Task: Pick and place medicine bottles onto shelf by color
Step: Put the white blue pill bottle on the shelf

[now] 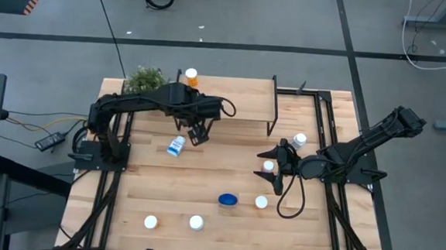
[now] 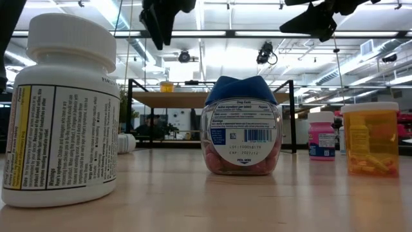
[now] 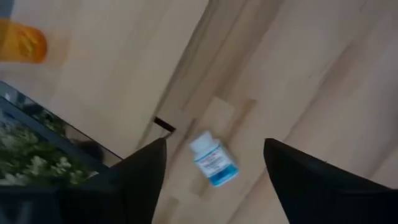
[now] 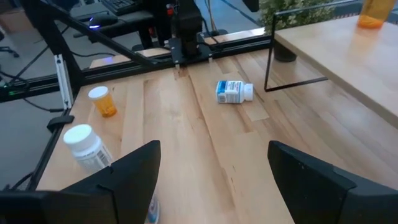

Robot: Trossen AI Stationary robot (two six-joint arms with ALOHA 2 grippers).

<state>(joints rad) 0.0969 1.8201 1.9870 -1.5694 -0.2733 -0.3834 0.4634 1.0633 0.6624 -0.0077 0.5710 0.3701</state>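
A bluish-white bottle [image 1: 176, 145] lies on its side on the table in front of the shelf [image 1: 232, 98]. It also shows in the left wrist view [image 3: 213, 160] and the right wrist view [image 4: 234, 91]. An orange bottle [image 1: 191, 78] stands on the shelf's far left part. My left gripper [image 1: 198, 133] hangs open above the table, just right of the lying bottle, touching nothing. My right gripper [image 1: 273, 168] is open, raised over a white-capped bottle [image 1: 268, 167]. Other bottles stand at the near side: a blue-lidded one [image 2: 243, 125], an orange one [image 2: 370, 138] and a white one [image 2: 64, 109].
A green potted plant [image 1: 144, 80] stands at the shelf's left end. The shelf's black legs [image 1: 272, 116] stand on the table. Another white-capped bottle [image 1: 299, 140] stands near the right arm. Two white-capped bottles [image 1: 196, 223] stand near the front edge.
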